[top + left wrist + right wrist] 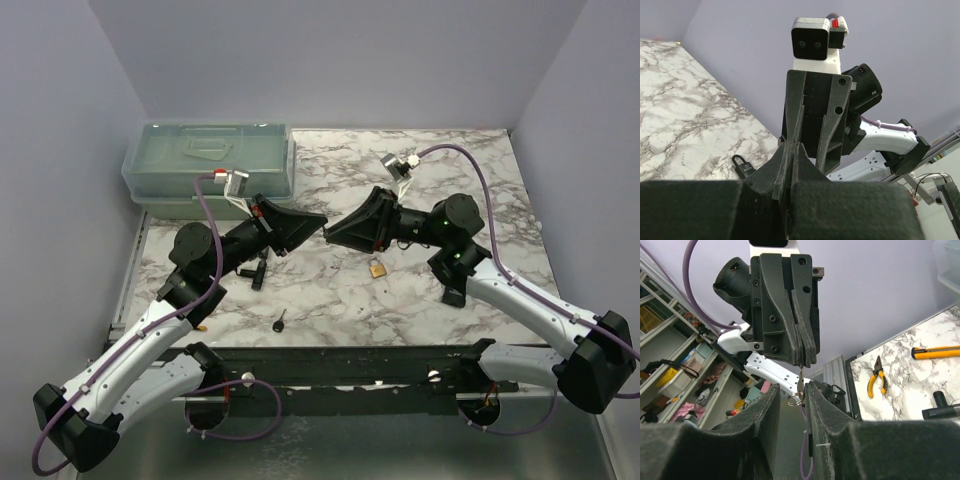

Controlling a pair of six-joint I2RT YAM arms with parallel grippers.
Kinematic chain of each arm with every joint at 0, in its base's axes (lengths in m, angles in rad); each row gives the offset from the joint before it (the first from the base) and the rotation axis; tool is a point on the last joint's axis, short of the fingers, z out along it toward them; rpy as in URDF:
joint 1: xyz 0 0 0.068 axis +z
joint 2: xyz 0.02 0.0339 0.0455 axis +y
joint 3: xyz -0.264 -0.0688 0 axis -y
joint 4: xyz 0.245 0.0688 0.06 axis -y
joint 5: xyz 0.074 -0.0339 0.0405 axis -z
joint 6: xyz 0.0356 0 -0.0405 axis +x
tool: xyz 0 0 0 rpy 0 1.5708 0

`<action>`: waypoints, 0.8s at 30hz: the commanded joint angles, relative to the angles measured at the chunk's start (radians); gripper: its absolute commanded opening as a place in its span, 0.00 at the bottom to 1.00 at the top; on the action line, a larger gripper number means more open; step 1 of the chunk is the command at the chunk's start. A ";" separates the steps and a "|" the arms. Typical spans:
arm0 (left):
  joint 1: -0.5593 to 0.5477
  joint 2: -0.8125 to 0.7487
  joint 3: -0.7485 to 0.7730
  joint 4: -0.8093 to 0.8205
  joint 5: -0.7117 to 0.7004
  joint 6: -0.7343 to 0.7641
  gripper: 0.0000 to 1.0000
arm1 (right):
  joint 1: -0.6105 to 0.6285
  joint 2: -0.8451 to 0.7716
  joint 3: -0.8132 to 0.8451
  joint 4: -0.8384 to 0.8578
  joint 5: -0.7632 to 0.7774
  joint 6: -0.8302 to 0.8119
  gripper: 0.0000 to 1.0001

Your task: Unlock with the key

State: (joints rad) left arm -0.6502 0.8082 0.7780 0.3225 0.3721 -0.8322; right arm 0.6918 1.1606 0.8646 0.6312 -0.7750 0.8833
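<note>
Above the middle of the table (pixel 330 300), the left gripper (pixel 801 362) is pinched together on a thin metal key (pixel 801 379) carrying a small ring. The ring hangs between the slightly parted fingers of the right gripper (pixel 792 390). A small dark object lies near the near edge, left of centre, untouched.
</note>
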 commanded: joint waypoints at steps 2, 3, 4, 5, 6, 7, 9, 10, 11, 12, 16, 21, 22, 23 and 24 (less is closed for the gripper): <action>-0.001 -0.001 -0.015 0.041 -0.032 -0.005 0.00 | 0.000 0.017 0.009 0.017 -0.041 0.008 0.31; -0.001 -0.001 -0.017 0.040 -0.034 -0.005 0.00 | 0.000 0.019 0.009 0.020 -0.043 0.009 0.31; -0.002 -0.001 -0.017 0.041 -0.035 -0.005 0.00 | -0.001 0.021 0.011 0.023 -0.045 0.011 0.31; -0.001 -0.001 -0.019 0.042 -0.036 -0.004 0.00 | -0.001 0.023 0.012 0.024 -0.046 0.012 0.31; 0.000 -0.001 -0.020 0.043 -0.037 -0.004 0.00 | 0.000 0.024 0.013 0.025 -0.046 0.012 0.29; 0.000 -0.001 -0.022 0.044 -0.038 -0.005 0.00 | 0.000 0.026 0.013 0.028 -0.047 0.014 0.29; -0.001 -0.001 -0.025 0.044 -0.039 -0.004 0.00 | 0.000 0.025 0.013 0.029 -0.046 0.014 0.28; -0.002 -0.002 -0.026 0.044 -0.040 -0.003 0.00 | -0.001 0.025 0.013 0.029 -0.045 0.014 0.27; -0.002 -0.003 -0.026 0.044 -0.041 -0.003 0.00 | 0.001 0.025 0.013 0.029 -0.043 0.014 0.26; -0.001 -0.003 -0.028 0.046 -0.041 -0.003 0.00 | 0.000 0.026 0.013 0.028 -0.042 0.014 0.25; -0.002 -0.003 -0.031 0.048 -0.041 -0.003 0.00 | 0.000 0.035 0.014 0.036 -0.038 0.019 0.24; 0.000 -0.010 -0.038 0.052 -0.039 -0.004 0.00 | 0.000 0.040 0.013 0.041 -0.028 0.023 0.32; 0.000 -0.011 -0.039 0.052 -0.039 -0.005 0.00 | 0.000 0.038 0.013 0.041 -0.026 0.023 0.33; -0.001 -0.013 -0.040 0.052 -0.041 -0.005 0.00 | -0.001 0.038 0.013 0.041 -0.022 0.023 0.33; -0.001 -0.013 -0.040 0.052 -0.041 -0.005 0.00 | 0.001 0.038 0.012 0.041 -0.020 0.023 0.33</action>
State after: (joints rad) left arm -0.6502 0.8078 0.7494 0.3519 0.3496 -0.8379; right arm 0.6918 1.1931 0.8646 0.6357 -0.7868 0.9005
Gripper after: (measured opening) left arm 0.017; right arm 0.325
